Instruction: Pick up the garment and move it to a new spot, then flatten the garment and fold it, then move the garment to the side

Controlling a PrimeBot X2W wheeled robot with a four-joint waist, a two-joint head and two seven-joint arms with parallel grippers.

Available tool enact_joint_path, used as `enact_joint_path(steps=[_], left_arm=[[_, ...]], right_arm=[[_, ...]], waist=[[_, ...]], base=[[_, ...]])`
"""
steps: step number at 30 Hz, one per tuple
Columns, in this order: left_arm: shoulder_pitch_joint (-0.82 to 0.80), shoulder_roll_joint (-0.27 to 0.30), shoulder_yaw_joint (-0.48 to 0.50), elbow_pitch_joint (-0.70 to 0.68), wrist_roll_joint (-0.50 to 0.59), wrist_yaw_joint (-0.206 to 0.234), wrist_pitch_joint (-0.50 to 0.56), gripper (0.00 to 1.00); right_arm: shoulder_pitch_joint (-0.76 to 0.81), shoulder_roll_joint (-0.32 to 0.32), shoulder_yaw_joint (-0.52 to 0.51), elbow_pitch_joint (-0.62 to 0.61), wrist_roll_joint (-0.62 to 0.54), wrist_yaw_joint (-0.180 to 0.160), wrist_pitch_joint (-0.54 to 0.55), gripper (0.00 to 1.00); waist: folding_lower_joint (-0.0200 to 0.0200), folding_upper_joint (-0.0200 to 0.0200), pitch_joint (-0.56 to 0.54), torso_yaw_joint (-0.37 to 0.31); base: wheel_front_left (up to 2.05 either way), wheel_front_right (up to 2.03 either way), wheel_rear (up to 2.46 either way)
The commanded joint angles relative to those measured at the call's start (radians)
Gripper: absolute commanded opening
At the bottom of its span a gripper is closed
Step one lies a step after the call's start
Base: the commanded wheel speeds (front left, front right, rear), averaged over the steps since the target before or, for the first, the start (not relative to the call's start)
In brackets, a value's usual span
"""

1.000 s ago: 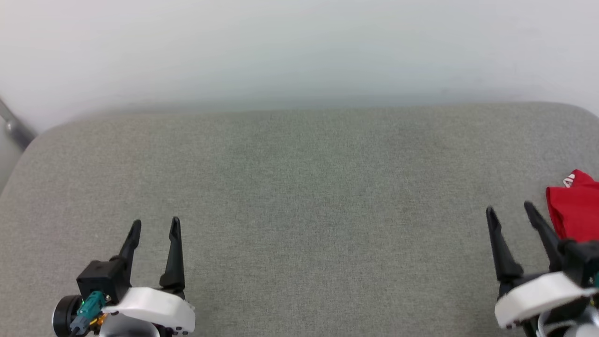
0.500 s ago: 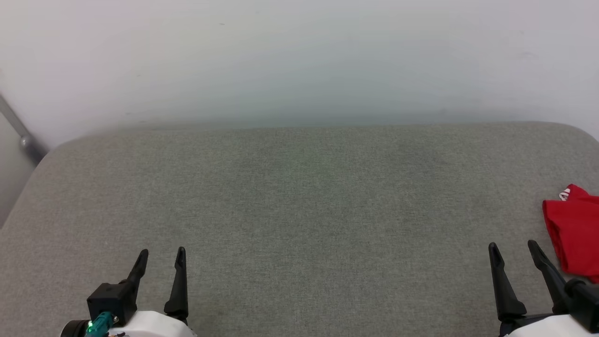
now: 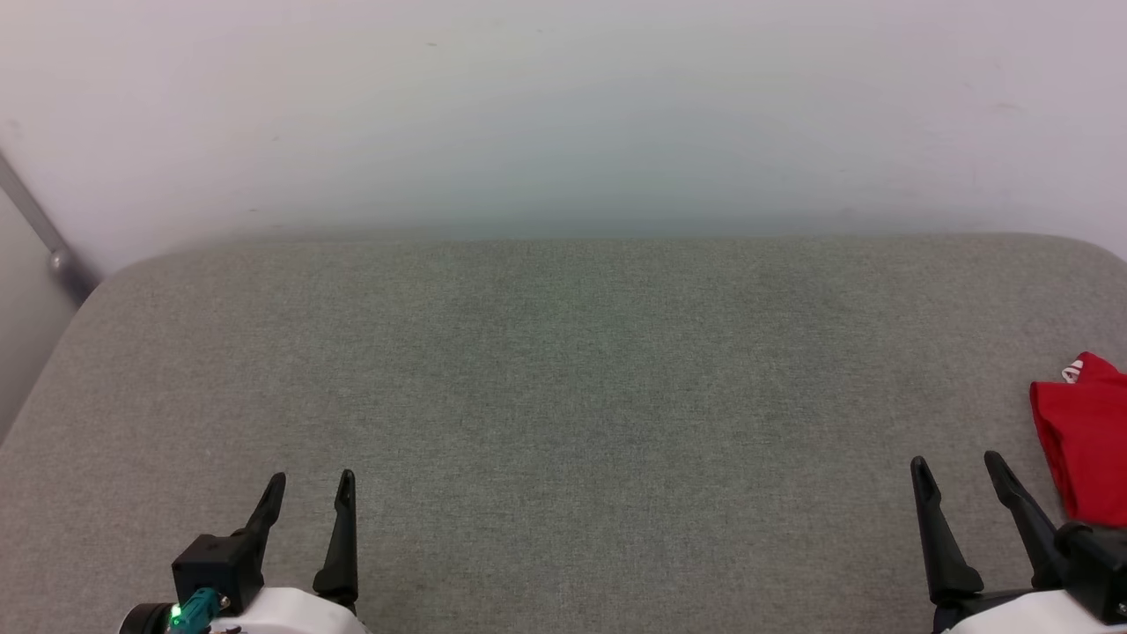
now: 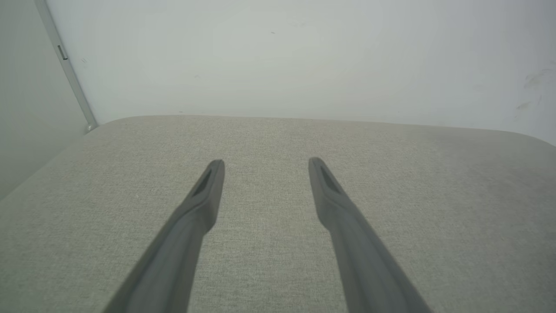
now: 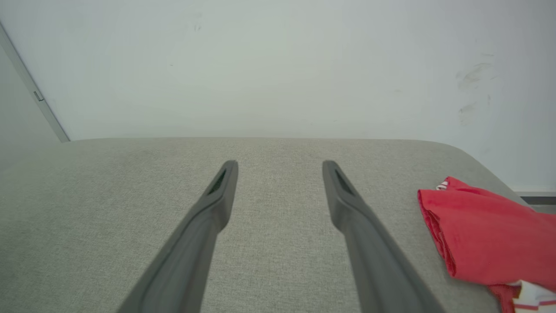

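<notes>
The garment (image 3: 1087, 440) is lying at the far right edge of the grey bench (image 3: 563, 370), a bundle of red cloth with a bit of red-and-white striped trim peeking out at its far corner. From the right wrist view it is showing a rounded fold along the side facing the middle of the bench, and a strip of white with red stripes is poking out at its near end. It looks folded over on itself, though the frame is cutting part of it off, so I cannot tell how neatly.

The right end effector (image 3: 955, 460) is hovering well above the bench at the near right, its two dark fingers standing well apart and gripping nothing. Its outer finger is pointing level and appears just beside the garment's inner edge; it is not touching the cloth.

The left end effector (image 3: 312, 478) is hovering at the near left, well apart from the garment, its fingers likewise spread and holding nothing.

Behind the bench a pale wall (image 3: 563, 114) is rising, with a grey metal rail (image 3: 35, 233) slanting down at the far left corner.
</notes>
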Motion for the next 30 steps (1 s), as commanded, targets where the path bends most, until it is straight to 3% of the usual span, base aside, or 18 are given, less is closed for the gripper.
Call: enact_joint_path(steps=[1, 7, 8, 12, 30], left_arm=[[-0.012, 0.004, -0.001, 0.003, 0.007, -0.002, -0.006, 1.00], [-0.020, 0.006, -0.003, 0.006, 0.008, -0.001, -0.008, 1.00], [-0.011, 0.001, -0.001, 0.005, 0.002, -0.002, -0.004, 0.00], [0.012, -0.024, -0.009, 0.034, -0.011, -0.005, 0.000, 0.00], [-0.027, -0.094, 0.096, 0.070, -0.267, -0.091, 0.072, 0.00]], right_arm=[[0.006, 0.001, 0.002, -0.006, 0.001, -0.001, 0.002, 1.00], [0.008, -0.003, 0.008, -0.008, 0.006, -0.001, -0.005, 1.00], [0.000, -0.001, 0.008, -0.002, 0.006, 0.000, -0.003, 0.00], [0.001, 0.002, 0.013, 0.035, 0.019, 0.000, -0.003, 0.00], [-0.071, -0.012, 0.019, 0.128, 0.380, 0.000, 0.004, 0.00]], waist=[[0.0001, 0.0000, 0.001, 0.001], [0.0001, 0.0000, 0.002, 0.002], [0.0001, 0.0000, 0.003, 0.002], [0.0001, 0.0000, 0.003, 0.002], [0.0001, 0.0000, 0.008, 0.000]], base=[[0.00, 0.00, 0.00], [0.00, 0.00, 0.00], [0.00, 0.00, 0.00], [0.00, 0.00, 0.00], [0.00, 0.00, 0.00]])
